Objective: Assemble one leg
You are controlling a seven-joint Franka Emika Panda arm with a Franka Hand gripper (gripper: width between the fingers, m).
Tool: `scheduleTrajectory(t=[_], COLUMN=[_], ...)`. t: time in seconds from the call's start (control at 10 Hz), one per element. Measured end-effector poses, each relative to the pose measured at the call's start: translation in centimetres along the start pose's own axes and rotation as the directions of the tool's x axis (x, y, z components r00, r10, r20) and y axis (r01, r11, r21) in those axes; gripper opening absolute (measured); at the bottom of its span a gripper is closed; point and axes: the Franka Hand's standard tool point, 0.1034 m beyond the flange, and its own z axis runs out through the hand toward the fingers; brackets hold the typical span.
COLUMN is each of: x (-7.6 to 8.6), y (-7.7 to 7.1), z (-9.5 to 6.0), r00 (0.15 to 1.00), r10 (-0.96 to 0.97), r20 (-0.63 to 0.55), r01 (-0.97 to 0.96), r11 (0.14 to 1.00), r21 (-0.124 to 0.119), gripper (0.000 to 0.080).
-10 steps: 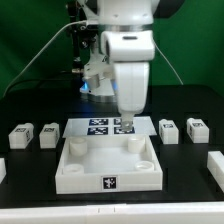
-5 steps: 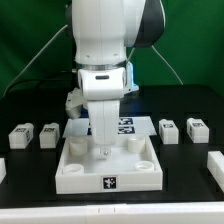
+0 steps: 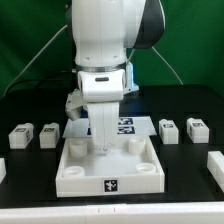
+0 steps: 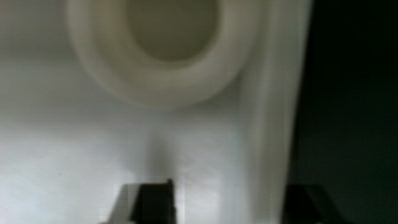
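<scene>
The large white tray-like panel (image 3: pixel 110 172) lies in the middle of the table. My gripper (image 3: pixel 103 148) reaches down at the panel's far wall, left of centre in the exterior view. In the wrist view my gripper (image 4: pixel 226 205) is open, with one dark fingertip (image 4: pixel 146 203) over the white inside and the other past the raised wall (image 4: pixel 267 120). A round corner socket (image 4: pixel 169 40) shows ahead. Nothing is held. Small white tagged legs stand apart from the gripper: two at the exterior view's left (image 3: pixel 20 134) (image 3: pixel 47 134) and two at its right (image 3: pixel 168 130) (image 3: pixel 196 128).
The marker board (image 3: pixel 126 126) lies behind the panel, partly hidden by the arm. White parts are cut off at the exterior view's left edge (image 3: pixel 2 168) and right edge (image 3: pixel 215 164). A green backdrop and cables stand behind.
Since one second ago the arm has swung toward the exterior view's left and lowered the gripper to the panel's far wall. It has barely moved in the last half second.
</scene>
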Motion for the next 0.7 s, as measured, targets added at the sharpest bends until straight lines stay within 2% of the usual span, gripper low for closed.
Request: scheduleTrajectory(t=[0.1,0.7], x=[0.0,0.0], y=[0.02,0.16], z=[-0.01,-0.09], r00=[1.0,1.0], r10=[0.0,0.0], r20=[0.0,0.0], r01=[0.0,0.0], r11=[1.0,1.0], r21=[-0.001,-0.007], gripper=[0.0065,0.0059])
